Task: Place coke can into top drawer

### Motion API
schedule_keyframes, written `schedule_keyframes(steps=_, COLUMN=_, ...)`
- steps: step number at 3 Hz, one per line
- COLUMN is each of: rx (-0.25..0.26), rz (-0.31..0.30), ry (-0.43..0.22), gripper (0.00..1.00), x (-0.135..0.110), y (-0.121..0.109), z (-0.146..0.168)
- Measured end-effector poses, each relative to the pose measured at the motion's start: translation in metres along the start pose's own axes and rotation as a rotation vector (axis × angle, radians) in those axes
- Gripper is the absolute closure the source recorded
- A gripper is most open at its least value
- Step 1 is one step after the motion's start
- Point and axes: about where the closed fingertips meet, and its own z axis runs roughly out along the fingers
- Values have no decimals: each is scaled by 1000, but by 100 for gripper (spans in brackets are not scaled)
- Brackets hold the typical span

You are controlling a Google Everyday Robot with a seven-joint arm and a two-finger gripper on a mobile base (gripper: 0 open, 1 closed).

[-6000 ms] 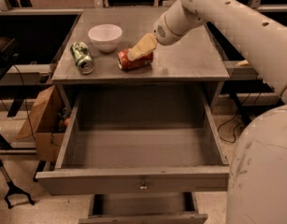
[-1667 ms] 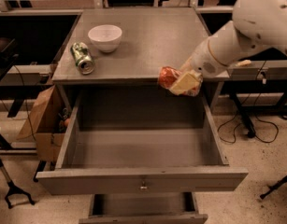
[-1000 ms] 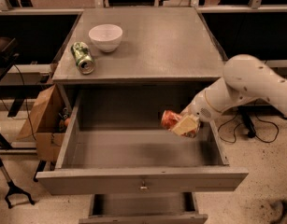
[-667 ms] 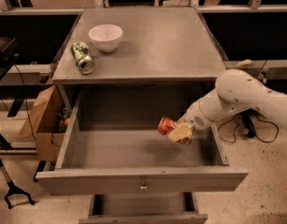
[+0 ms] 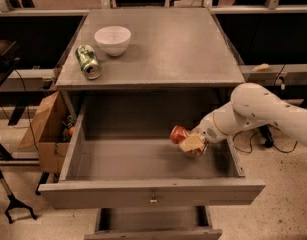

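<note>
Counter (image 5: pixel 168 44) is standing grey and square at the top of the view. Under it the top drawer (image 5: pixel 128 159) is hanging pulled well out, with a small knob (image 5: pixel 153 200) sitting mid front panel. White arm (image 5: pixel 263 109) is reaching in from the right over the drawer's right wall, forearm sloping down and leftward. Lower drawer (image 5: pixel 153 223) is showing part open beneath. Cardboard box (image 5: pixel 45 129) is leaning on the floor left of the cabinet. White bowl (image 5: pixel 112 39) and green can (image 5: pixel 88 61) are sitting near each other at the counter's left, well apart from the action.

Gripper (image 5: pixel 193 143) is hanging inside the top drawer, right of centre, about midway back. Jaws are opening around the coke can (image 5: pixel 179 134), one pale pad lying across its side. Can is sitting within the jaws, not beside them, free end sticking out left and slightly up. Long axis is running roughly left-right, tipped, nearer lying than upright. Whether it is touching the drawer floor, cannot tell; looks just above it.

Judgement: the release is hinging on that gap. A can let go on its side is likely rolling toward a wall.

Can is reading red-orange with a lighter end. Lettering is not making out, and the right half is hiding behind pad and wrist.
</note>
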Motion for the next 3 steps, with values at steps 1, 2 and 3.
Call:
schedule_keyframes(steps=1, rx=2, rz=2, ry=-2, gripper=11, x=0, y=0, z=0)
schedule_keyframes(steps=2, rx=2, rz=2, ry=-2, gripper=0, x=0, y=0, z=0)
schedule_keyframes(steps=3, rx=2, rz=2, ry=-2, gripper=0, x=0, y=0, z=0)
